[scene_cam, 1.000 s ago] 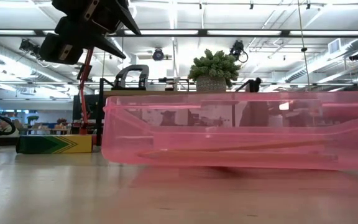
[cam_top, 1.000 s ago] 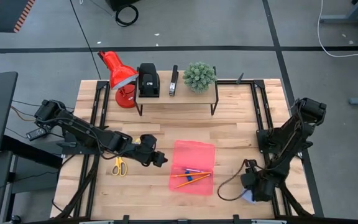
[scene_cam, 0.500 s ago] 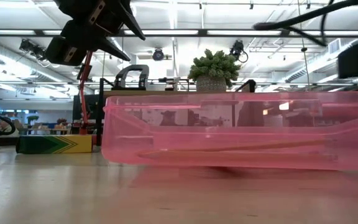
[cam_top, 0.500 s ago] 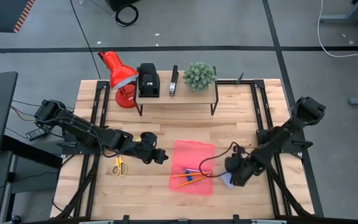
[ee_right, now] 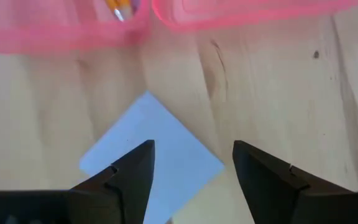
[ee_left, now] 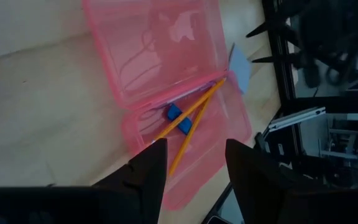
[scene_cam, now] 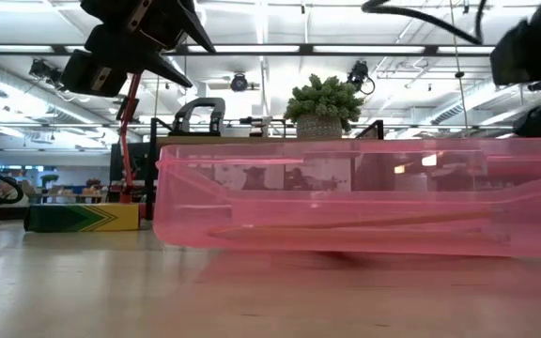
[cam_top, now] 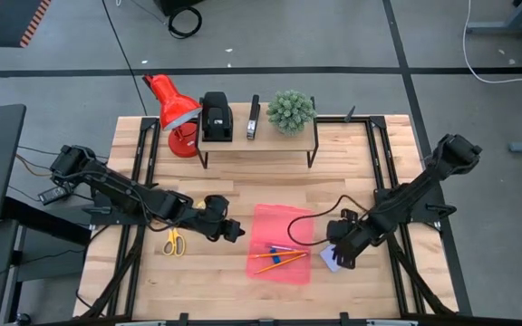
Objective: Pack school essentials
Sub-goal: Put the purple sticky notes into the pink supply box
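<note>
The wooden table (cam_top: 352,172) carries a raised shelf (cam_top: 259,140) at its far edge, with a red lamp (cam_top: 172,107) beside it and two black devices (cam_top: 216,118) and one potted plant (cam_top: 291,110) on top. In the low view the shelf is mostly hidden behind the pink case (scene_cam: 364,197), but the plant and one black device show clearly.

The pink case (cam_top: 281,243) lies open near the table's middle. From above its contents are small and hard to separate. The left wrist view shows them better: two orange pencils (ee_left: 188,118) crossing, and one small blue piece under one of them. Whether it is an eraser cannot be told.

One crayon box (scene_cam: 83,217) appears only in the low view, left of the case; from above it is hidden under the left arm.

One pale blue notepad (ee_right: 151,155) lies flat on the wood just right of the case. From above only a corner (cam_top: 332,260) shows under the right gripper (cam_top: 344,255). The right wrist view shows that gripper's fingers spread wide above the pad, holding nothing.

One pair of yellow-handled scissors (cam_top: 173,242) lies left of the case, seen only from above.

The left gripper (cam_top: 234,230) hovers just left of the case, its fingers parted and empty.
</note>
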`<action>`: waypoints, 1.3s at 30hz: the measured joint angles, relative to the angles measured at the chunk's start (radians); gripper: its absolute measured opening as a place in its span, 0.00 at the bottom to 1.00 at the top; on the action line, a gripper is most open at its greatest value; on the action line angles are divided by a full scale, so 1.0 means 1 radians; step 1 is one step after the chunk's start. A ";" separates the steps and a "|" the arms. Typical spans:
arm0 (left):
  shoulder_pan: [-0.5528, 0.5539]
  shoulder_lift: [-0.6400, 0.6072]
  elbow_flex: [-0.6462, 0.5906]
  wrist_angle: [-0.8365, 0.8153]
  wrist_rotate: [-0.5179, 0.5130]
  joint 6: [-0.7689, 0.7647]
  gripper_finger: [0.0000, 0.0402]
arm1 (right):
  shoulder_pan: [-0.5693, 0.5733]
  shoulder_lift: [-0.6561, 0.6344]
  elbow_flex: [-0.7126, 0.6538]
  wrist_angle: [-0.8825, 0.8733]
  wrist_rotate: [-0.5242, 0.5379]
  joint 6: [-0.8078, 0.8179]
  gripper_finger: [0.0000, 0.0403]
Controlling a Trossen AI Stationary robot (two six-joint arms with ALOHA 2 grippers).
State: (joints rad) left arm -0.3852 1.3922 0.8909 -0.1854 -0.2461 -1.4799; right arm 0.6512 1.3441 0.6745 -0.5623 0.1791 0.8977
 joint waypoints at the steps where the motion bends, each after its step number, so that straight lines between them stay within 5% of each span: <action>1: -0.001 0.000 0.000 -0.001 0.000 0.003 0.43 | 0.001 -0.022 0.000 0.000 -0.002 0.007 0.56; 5: -0.001 0.000 0.000 -0.001 0.000 0.007 0.43 | 0.001 -0.096 0.001 0.010 0.001 -0.075 0.56; 10: -0.001 0.000 0.000 -0.001 0.000 0.010 0.43 | 0.001 -0.103 0.001 0.033 0.018 -0.424 0.56; 17: -0.001 0.000 0.000 -0.001 0.000 0.006 0.43 | -0.019 0.010 0.000 0.053 -0.176 -0.761 0.56; 39: -0.015 0.000 0.000 -0.002 -0.001 0.002 0.43 | -0.122 0.094 -0.111 0.189 -0.296 -0.764 0.56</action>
State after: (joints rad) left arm -0.4004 1.3922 0.8909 -0.1875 -0.2466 -1.4784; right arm 0.5293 1.4386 0.5632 -0.3737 -0.1169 0.1338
